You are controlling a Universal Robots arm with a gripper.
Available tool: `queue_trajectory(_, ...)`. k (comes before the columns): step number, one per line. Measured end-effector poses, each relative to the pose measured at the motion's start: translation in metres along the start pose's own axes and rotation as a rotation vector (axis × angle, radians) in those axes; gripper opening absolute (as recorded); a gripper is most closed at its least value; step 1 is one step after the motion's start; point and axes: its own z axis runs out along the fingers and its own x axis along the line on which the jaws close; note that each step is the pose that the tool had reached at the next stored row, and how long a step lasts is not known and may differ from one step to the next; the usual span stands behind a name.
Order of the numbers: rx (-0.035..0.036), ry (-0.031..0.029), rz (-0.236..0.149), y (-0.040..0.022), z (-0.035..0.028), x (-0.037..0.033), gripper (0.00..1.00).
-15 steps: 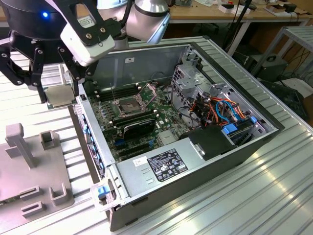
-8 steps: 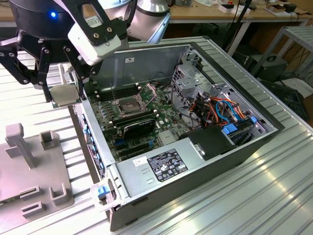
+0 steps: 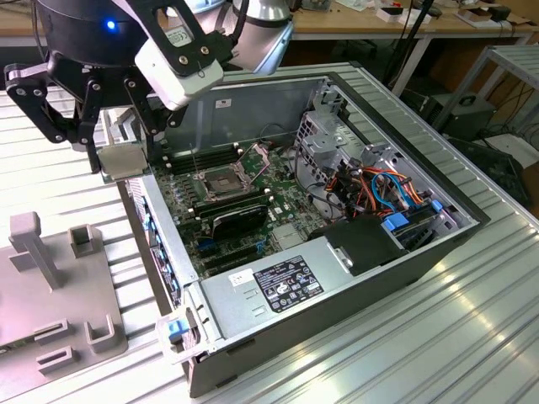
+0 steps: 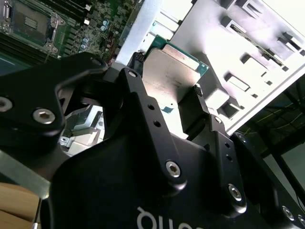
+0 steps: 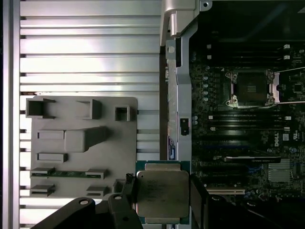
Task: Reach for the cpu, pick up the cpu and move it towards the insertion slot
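The cpu (image 5: pixel 162 193) is a pale silvery square plate on a green edge, held between the fingers of my gripper (image 5: pixel 163 191), which is shut on it. The second wrist view shows the cpu (image 4: pixel 174 76) clamped by the black fingers (image 4: pixel 136 90). In the exterior view the gripper (image 3: pixel 120 126) hangs with the cpu (image 3: pixel 126 160) over the computer case's edge on the exterior view's left. The insertion slot (image 3: pixel 221 182), a shiny metal frame with a dark centre, sits on the green board to the exterior view's right of the gripper. The slot (image 5: pixel 250 88) stands apart from the cpu.
A grey fixture plate (image 3: pixel 59 286) with raised holders lies on the ribbed table outside the case. Inside the case are a black card (image 3: pixel 240 220), memory slots (image 3: pixel 198 160), a power supply (image 3: pixel 278 282), a drive cage (image 3: pixel 328 126) and coloured cables (image 3: pixel 383 189).
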Motion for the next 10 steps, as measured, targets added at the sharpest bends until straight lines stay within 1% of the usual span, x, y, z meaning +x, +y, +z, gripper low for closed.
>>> queue_trajectory(6,0.0000,0.0000,0.000,0.0001,-0.0001,-0.0055,0.55)
queue_trajectory(7,-0.0001,0.0000,0.000,0.0000,-0.0001,-0.0089,0.55)
queue_trajectory(8,-0.0001,-0.0001,0.000,0.0000,0.0000,-0.0148,0.55)
queue_trajectory(9,-0.0001,0.0000,0.000,0.0000,-0.0001,-0.0235,0.55)
queue_trajectory(10,0.0000,0.0000,0.000,0.0000,-0.0002,-0.0283,0.55)
